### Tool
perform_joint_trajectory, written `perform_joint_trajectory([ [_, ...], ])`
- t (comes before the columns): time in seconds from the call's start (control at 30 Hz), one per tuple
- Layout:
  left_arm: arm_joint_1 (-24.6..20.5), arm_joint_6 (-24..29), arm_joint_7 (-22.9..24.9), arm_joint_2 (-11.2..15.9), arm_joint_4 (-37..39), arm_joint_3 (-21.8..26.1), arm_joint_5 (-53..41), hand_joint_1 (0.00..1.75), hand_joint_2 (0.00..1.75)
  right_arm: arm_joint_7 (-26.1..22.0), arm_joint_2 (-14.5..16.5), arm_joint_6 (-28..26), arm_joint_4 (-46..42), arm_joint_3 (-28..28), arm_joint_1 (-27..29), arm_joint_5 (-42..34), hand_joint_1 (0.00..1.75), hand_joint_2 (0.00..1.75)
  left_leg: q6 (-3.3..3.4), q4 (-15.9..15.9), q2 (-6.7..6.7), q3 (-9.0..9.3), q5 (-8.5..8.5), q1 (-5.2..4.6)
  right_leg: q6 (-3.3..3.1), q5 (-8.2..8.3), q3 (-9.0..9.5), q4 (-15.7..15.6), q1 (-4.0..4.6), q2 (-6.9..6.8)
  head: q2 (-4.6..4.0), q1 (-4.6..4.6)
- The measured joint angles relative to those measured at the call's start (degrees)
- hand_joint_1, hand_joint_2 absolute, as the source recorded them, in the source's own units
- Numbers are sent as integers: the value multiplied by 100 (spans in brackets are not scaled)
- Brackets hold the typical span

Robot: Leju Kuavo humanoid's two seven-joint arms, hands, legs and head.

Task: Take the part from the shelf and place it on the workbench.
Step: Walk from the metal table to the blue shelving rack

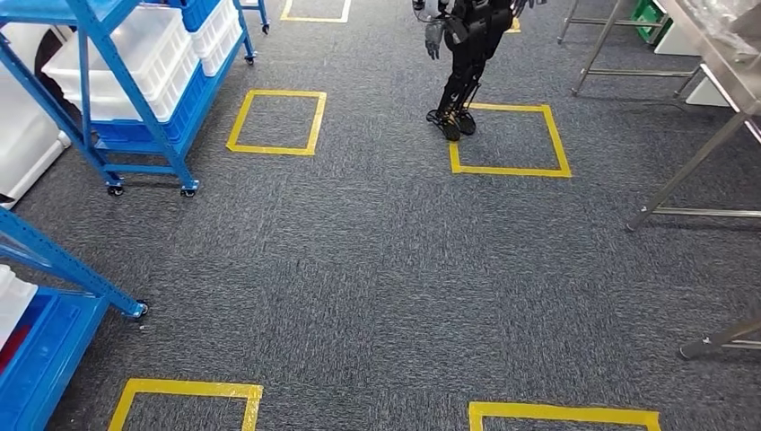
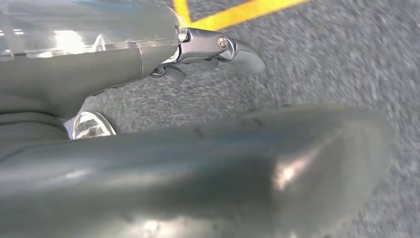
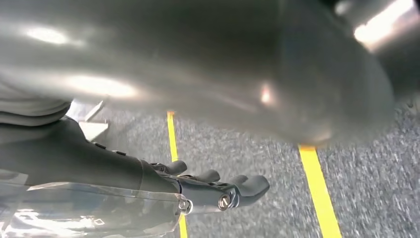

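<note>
Two robot hands hang over the carpet: left robot hand and right robot hand, fingers loosely curled, apparently holding nothing. I cannot see the part; likely in the far-left blue shelf. Next: walk there.

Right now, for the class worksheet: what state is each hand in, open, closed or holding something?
Left hand: open, fingers stretched out, holding nothing.
Right hand: open, fingers apart, holding nothing.
</note>
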Motion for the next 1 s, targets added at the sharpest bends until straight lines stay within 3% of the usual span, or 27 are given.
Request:
perform_joint_trajectory([
  [0.07, 16, 15, 1, 1, -1, 2, -22, 0, 0, 21, -3, 13, 5, 0, 7, 28, 0, 0, -56, 39, -141, -31, -2, -8, -17, 278, 304, -678, -31, 246, 0, 0],
  [0.1, 21, 18, 1, 2, -1, 2, -34, 0, 0, 26, -5, 20, 7, 0, 8, 38, 0, 0, -92, 51, -196, -54, 2, -7, -33, 315, 367, -832, -31, 326, 0, 0],
  [0.13, 30, 19, 3, 3, -1, 2, -48, 0, 0, 30, -6, 26, 10, 0, 5, 47, 0, 0, -135, 51, -253, -73, 12, -5, -57, 302, 376, -869, -15, 331, 0, -1],
  [0.2, 66, 17, 12, 9, 0, 2, -78, 0, 0, 37, -5, 36, 10, 0, -11, 69, 0, 0, -213, 48, -315, -105, 24, 22, -135, 336, 387, -896, 4, 199, 0, -1],
  [0.27, 87, 11, 22, 17, 1, 2, -105, 0, 0, 41, -4, 44, 9, 0, -22, 101, 0, 0, -257, 291, -87, -228, -135, 20, -225, 370, 408, -949, 10, 54, 0, -1],
  [0.33, 79, 8, 20, 21, 1, 2, -112, 0, 0, 41, -3, 56, 9, 0, -22, 136, 0, 0, -272, 963, 236, -534, -506, 6, -282, 373, 415, -971, 41, -112, 0, -2],
  [0.4, 81, 3, 8, 21, 1, 2, -116, 0, 87, 41, -6, 67, 12, 0, -15, 162, 0, 0, -285, 1622, 339, -823, -772, 8, -306, 361, 412, -969, 80, -292, 0, -1],
  [0.43, 94, 0, 0, 21, 1, 2, -120, 0, 131, 41, -7, 72, 14, 0, -16, 174, 0, 0, -283, 1702, 359, -838, -763, 8, -312, 357, 412, -967, 95, -376, 0, -2],
  [0.47, 109, -1, -9, 21, 1, 2, -129, 0, 175, 41, -8, 74, 14, 0, -20, 187, 0, 0, -273, 1543, 384, -728, -652, 6, -314, 352, 414, -964, 107, -452, 0, -1],
  [0.5, 119, 2, -16, 22, 1, 2, -139, 0, 175, 41, -8, 75, 14, 0, -25, 200, 0, 0, -249, 1193, 443, -518, -479, 0, -312, 345, 421, -961, 117, -523, 0, -1],
  [0.57, 110, 11, -32, 26, 0, 2, -164, 0, 175, 41, -8, 72, 14, 0, -33, 221, 0, 0, -170, 399, 696, -66, -216, -44, -286, 325, 440, -952, 145, -650, 0, -1],
  [0.63, 98, 17, -45, 30, 0, 2, -184, 0, 175, 41, -9, 65, 15, 0, -37, 229, 0, 0, -96, 71, 826, 90, -163, -98, -242, 310, 452, -946, 165, -760, 0, -1],
  [0.7, 116, 19, -49, 32, 1, 2, -203, 0, 175, 41, -4, 58, 11, 0, -48, 229, 0, 0, -43, 25, 704, 87, -134, -100, -191, 297, 473, -948, 162, -848, 0, -1],
  [0.77, 132, 20, -42, 33, 1, 2, -214, 0, 175, 41, -2, 51, 6, 0, -54, 228, 0, 0, 17, -45, 579, 117, -79, -66, -129, 153, 433, -782, 135, -625, 0, 0],
  [0.83, 118, 20, -36, 31, 1, 2, -215, 0, 175, 41, -11, 50, 7, 0, -41, 228, 0, 0, 58, -79, 448, 116, -37, -49, -81, -205, 169, -170, 96, -251, 0, 1],
  [0.9, 112, 20, -32, 29, 1, 2, -215, 0, 175, 41, -16, 54, 11, 0, -17, 229, 0, 0, 67, -67, 298, 91, -24, -51, -60, -492, -176, 541, 74, -123, 0, 2],
  [0.93, 120, 20, -27, 28, 1, 2, -210, 0, 175, 41, -17, 57, 14, 0, -10, 234, 0, 0, 62, -55, 217, 85, -22, -50, -51, -480, -251, 677, 64, -110, 0, 2],
  [0.97, 128, 20, -23, 28, 1, 3, -205, 0, 175, 41, -17, 60, 15, 0, -9, 241, 0, 0, 52, -39, 140, 82, -22, -48, -44, -360, -224, 597, 51, -102, 0, 2],
  [1.0, 133, 20, -18, 28, 1, 4, -200, 0, 175, 41, -17, 67, 15, 0, -11, 250, 0, 0, 37, -18, 58, 80, -28, -43, -37, -146, -91, 296, 30, -68, 0, 2],
])
